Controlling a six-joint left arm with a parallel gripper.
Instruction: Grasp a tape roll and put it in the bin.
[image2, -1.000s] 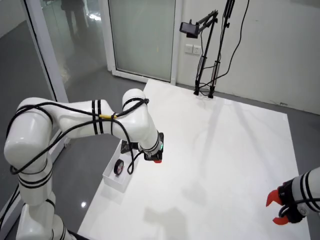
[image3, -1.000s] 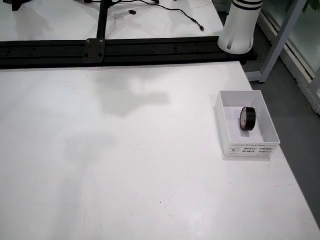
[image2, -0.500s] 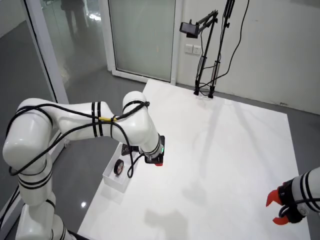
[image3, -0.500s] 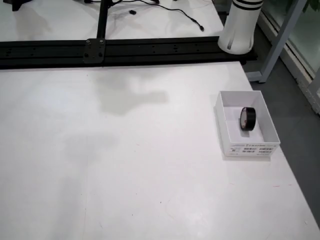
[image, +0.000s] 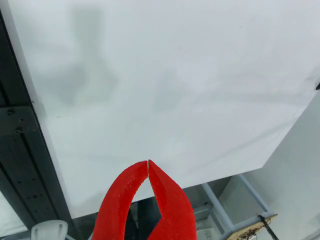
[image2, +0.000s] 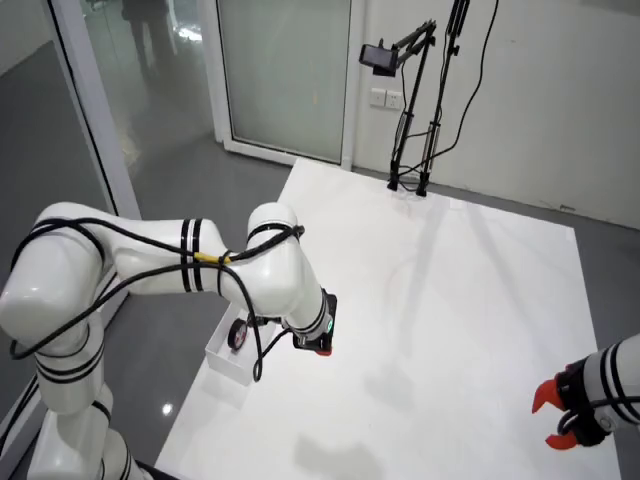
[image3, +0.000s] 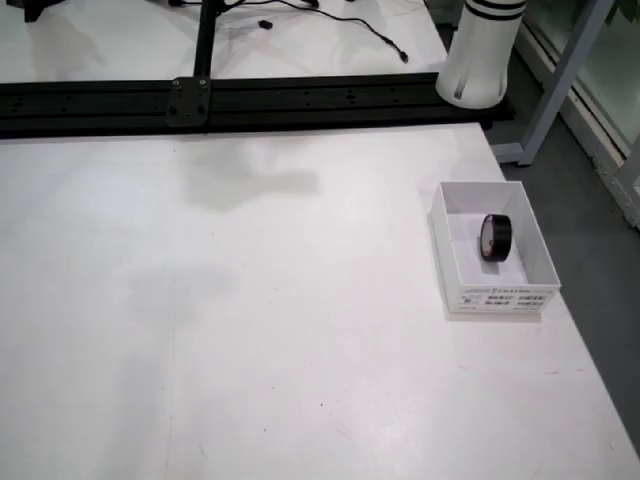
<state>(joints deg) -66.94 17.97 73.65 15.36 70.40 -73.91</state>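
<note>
**One tape roll in the bin, gripper apart from it over the table**

View that rides on the gripper: the gripper (image: 148, 167) fills the lower middle of the frame. Its two red fingers (image: 120, 200) are smooth, curved, and taper to tips that meet, so the jaws are pressed together with nothing between them. Beyond them lies the white table (image: 165, 75), matte and flat, with soft grey shadows in the upper left. A dark metal rail (image: 20, 165) runs down the left edge. Neither tape roll nor bin appears in this view.

View from the side: the working arm (image2: 190, 265), white and glossy with black bands and black cables, reaches in from the left of the frame. Its gripper (image2: 318, 348) shows only as a small red tip at lower centre, over the table's (image2: 450, 300) left part; its jaw state cannot be read here. One black tape roll (image2: 238, 335) stands on edge in a white rectangular bin (image2: 228, 362) at the table's left edge, just left of the gripper and apart from it. A second arm's red gripper (image2: 553, 415) sits at the lower right corner.

View from above: one bin (image3: 492, 246), an open box with thin white walls and a printed label on its near side, rests at the right of the table (image3: 250, 320). One tape roll (image3: 495, 238), a black ring, stands on edge inside near the middle. The gripper is out of this view. A black rail (image3: 240, 100) crosses the top; a white cylindrical arm base (image3: 482, 55) stands at the upper right.
</note>
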